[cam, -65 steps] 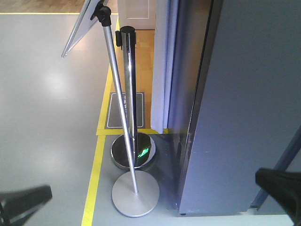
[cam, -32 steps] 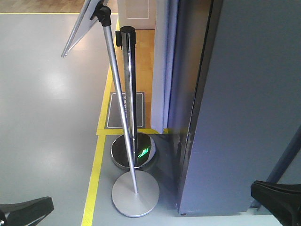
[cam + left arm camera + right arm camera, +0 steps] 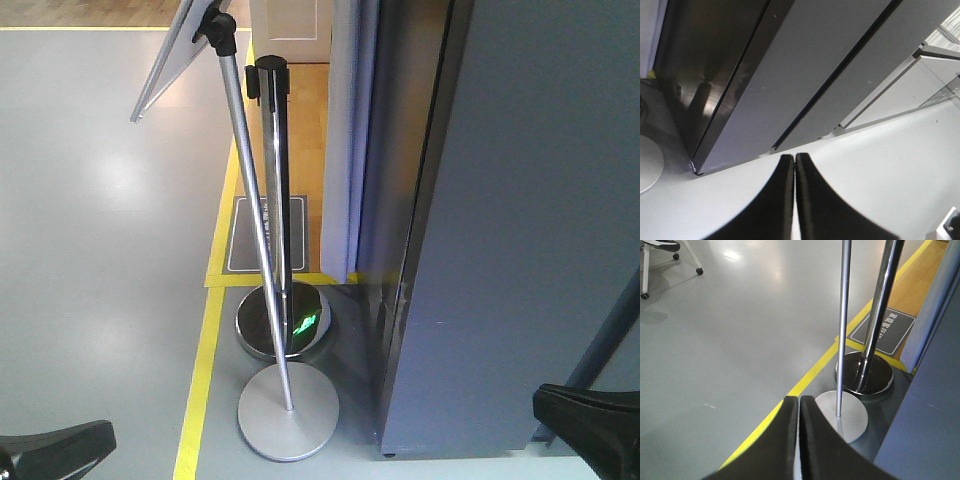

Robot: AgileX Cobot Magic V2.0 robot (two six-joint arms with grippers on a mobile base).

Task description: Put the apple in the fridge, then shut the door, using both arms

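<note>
Both hands are pressed together and hold nothing, the left hand (image 3: 794, 165) low before the dark grey fridge (image 3: 790, 70), the right hand (image 3: 799, 407) over the grey floor (image 3: 715, 340) near two stanchion bases (image 3: 847, 415).

My front camera is looking down at the floor from high up, with the fridge (image 3: 520, 230) filling three o'clock and the silver stand base (image 3: 288, 410) at six. My left wrist camera is looking close along the fridge's foot (image 3: 790, 85). My right wrist camera is sharing that stand base (image 3: 842, 415), at five o'clock.
</note>
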